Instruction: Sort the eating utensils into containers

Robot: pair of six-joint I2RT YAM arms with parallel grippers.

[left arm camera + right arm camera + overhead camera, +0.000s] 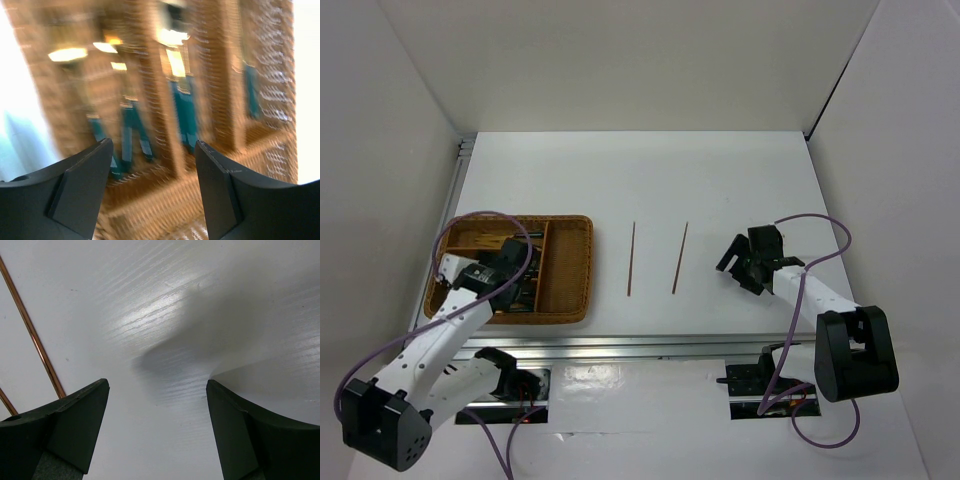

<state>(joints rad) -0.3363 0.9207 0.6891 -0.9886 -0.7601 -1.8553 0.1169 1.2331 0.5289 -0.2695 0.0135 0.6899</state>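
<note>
The brown woven tray [575, 270] lies at the table's left, its compartments split by dividers. My left gripper [520, 280] hovers over it, open with nothing between the fingers. The left wrist view is motion-blurred, with the left gripper [154, 150] above the tray's wicker [165, 200]. Several utensils [182, 107] with gold heads and teal-green handles lie in the compartments. Two thin brown sticks [631, 258] [680, 257] lie on the white table right of the tray. My right gripper [738, 272] stands open to their right, over bare table. The right wrist view has this gripper [157, 387] empty and a stick [30, 330] at the left.
White walls close in the table on the left, back and right. A metal rail [650, 345] runs along the near edge in front of the arm bases. Purple cables [820, 225] loop from both arms.
</note>
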